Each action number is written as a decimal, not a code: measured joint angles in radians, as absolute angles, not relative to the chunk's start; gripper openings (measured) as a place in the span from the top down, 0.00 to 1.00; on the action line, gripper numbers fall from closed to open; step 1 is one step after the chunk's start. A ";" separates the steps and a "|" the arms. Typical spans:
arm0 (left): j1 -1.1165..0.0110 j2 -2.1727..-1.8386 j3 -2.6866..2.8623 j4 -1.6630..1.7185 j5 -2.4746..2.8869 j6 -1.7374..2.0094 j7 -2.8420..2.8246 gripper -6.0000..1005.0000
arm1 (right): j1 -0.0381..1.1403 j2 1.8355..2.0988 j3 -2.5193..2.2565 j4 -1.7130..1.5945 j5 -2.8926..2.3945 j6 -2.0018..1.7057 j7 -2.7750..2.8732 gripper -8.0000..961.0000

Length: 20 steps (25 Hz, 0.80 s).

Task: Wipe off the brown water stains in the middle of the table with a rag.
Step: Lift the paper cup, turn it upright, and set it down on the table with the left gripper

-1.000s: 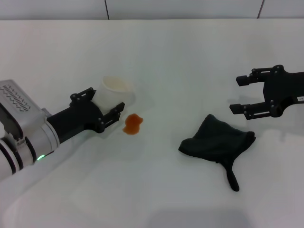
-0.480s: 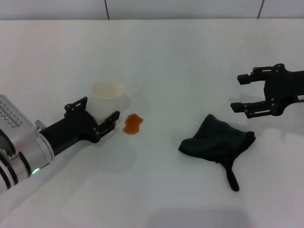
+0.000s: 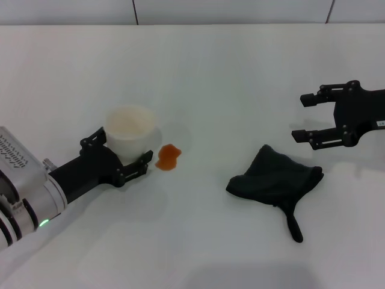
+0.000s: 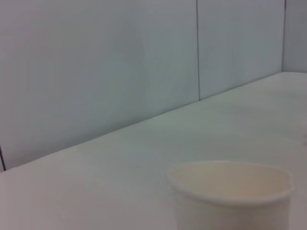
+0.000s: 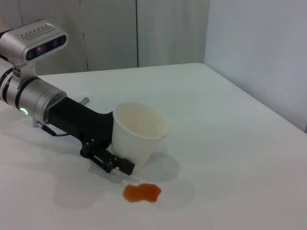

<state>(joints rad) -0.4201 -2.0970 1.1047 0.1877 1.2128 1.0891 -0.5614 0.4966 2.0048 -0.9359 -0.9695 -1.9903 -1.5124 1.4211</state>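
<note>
The stain is seen mid-table, just beside the white cup. The cup is held tilted by the L gripper, fingers pressed on its sides, stain right next to the near fingertip. The rag is left bunched w/ tail strip, well apart from the stain. The R gripper is held spread above the table, near the rag, not touching it.

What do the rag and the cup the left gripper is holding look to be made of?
Rag: soft black cloth, matte, bunched in folds with a thin trailing strip. Cup: probably paper, matte white with a thin rolled rim and cream inside; thin plastic can't be ruled out.
</note>
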 joint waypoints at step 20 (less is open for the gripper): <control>-0.399 -2.091 1.105 0.181 1.165 1.105 -0.568 0.13 | 0.497 2.006 -0.943 -0.970 -1.985 -1.512 1.420 0.20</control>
